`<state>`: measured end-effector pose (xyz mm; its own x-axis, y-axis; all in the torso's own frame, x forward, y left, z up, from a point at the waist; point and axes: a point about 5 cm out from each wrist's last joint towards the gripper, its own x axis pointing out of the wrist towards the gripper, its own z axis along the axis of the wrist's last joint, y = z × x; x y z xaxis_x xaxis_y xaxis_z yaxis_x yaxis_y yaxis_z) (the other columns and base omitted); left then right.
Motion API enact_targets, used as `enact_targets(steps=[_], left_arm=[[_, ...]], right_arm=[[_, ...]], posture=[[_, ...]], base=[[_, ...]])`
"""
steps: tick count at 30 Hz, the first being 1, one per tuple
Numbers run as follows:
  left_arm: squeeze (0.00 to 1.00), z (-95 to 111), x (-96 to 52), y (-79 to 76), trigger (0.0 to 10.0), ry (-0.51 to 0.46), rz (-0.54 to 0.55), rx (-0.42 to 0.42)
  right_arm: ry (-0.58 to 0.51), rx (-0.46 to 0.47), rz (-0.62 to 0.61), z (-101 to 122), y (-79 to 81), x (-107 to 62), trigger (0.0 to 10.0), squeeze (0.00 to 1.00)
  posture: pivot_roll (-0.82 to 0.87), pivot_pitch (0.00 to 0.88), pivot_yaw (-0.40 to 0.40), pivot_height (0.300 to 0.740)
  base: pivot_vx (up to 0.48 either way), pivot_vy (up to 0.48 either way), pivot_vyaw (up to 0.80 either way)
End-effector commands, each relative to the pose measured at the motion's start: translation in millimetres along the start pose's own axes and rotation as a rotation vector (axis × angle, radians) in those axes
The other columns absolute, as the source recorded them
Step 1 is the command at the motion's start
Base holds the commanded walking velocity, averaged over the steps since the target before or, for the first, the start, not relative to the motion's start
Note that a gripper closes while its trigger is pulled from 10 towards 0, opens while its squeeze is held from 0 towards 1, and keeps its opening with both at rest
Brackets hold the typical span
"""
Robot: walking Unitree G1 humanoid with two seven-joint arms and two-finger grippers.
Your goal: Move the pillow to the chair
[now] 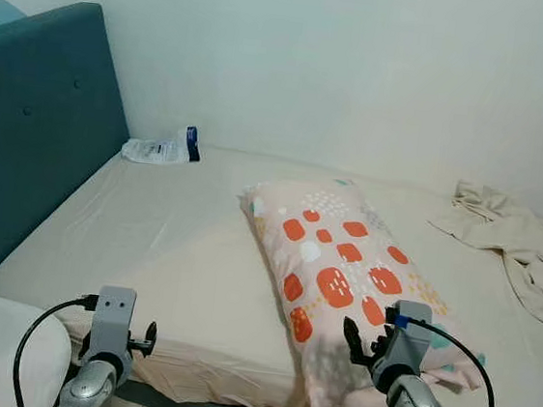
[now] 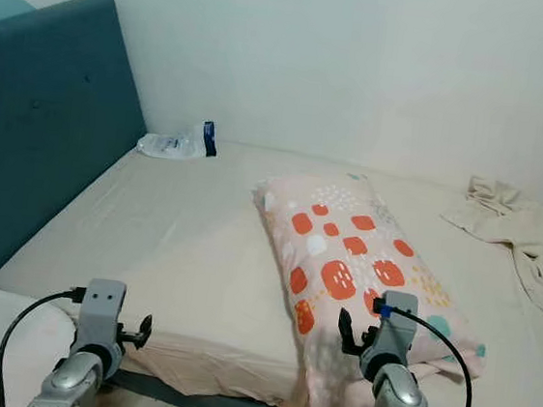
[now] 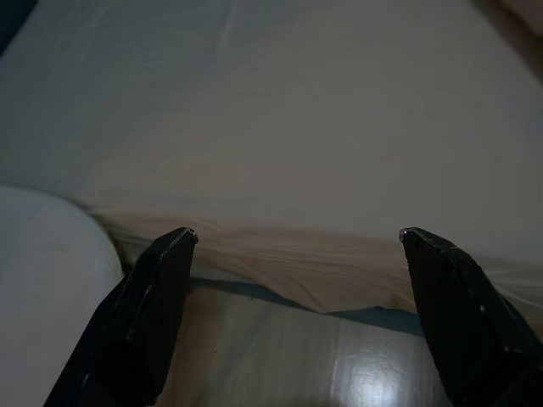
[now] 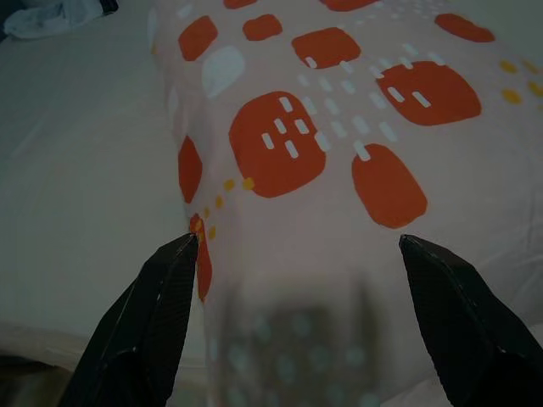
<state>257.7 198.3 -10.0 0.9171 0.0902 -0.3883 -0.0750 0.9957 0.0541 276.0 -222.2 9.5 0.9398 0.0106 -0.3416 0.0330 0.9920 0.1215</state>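
- Right end effector [image 4: 293,254]: fingers spread wide, holding nothing. It is positioned at the near end of the pillow [image 1: 342,269], with the left finger at one side edge and the right finger over the pillow's surface in the right wrist view; contact cannot be confirmed.
- Left end effector [image 3: 297,246]: fingers spread wide, holding nothing. It hovers at the near edge of the bed [image 1: 170,241], above the draped sheet edge and a strip of glossy floor [image 3: 339,365].
- Pillow: pale pink with orange patches, lying on the bed, long axis running from 11 o'clock to 5 o'clock in the head view. Its near end overhangs the mattress edge.
- White plastic package [image 1: 164,147]: at 10 o'clock from the pillow, next to the teal headboard [image 1: 37,121].
- Crumpled beige cloth [image 1: 515,239]: at 2 o'clock from the pillow, well apart.
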Motion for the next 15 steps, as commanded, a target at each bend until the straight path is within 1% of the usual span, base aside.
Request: enact_targets(steps=[1, 2, 3, 7, 15], left_arm=[[0.0, 1.7, 1.3, -6.0, 10.0, -0.005, -0.023, 0.003], [0.0, 2.2, 1.9, -7.0, 10.0, -0.006, -0.025, -0.008], [0.0, 2.5, 2.3, -7.5, 10.0, -0.007, -0.025, -0.019], [0.0, 3.3, 4.3, -9.7, 10.0, -0.001, -0.028, -0.009], [0.0, 6.3, 5.2, -14.4, 10.0, -0.015, -0.045, -0.026]], right_arm=[[0.026, 0.008, -0.035, -4.7, -0.7, 0.1, 10.0, 0.0], [0.038, -0.001, -0.055, -5.7, -1.9, 0.4, 10.0, 0.0], [0.044, -0.005, -0.066, -6.3, -2.4, 0.6, 10.0, 0.0], [0.056, -0.024, -0.092, -6.9, -3.6, 1.3, 10.0, 0.0], [0.054, -0.024, -0.102, -5.6, -4.1, 2.1, 10.0, 0.0]], posture=[[-0.06, 0.0, -0.002, 0.74], [-0.06, 0.0, -0.002, 0.74], [-0.06, 0.0, 0.0, 0.74], [-0.07, 0.0, 0.003, 0.74], [-0.07, 0.0, 0.001, 0.74]], base=[[0.0, -0.48, 0.0], [0.0, -0.368, 0.0], [0.0, 0.0, 0.0], [0.0, 0.0, 0.0], [0.0, 0.0, 0.0]])
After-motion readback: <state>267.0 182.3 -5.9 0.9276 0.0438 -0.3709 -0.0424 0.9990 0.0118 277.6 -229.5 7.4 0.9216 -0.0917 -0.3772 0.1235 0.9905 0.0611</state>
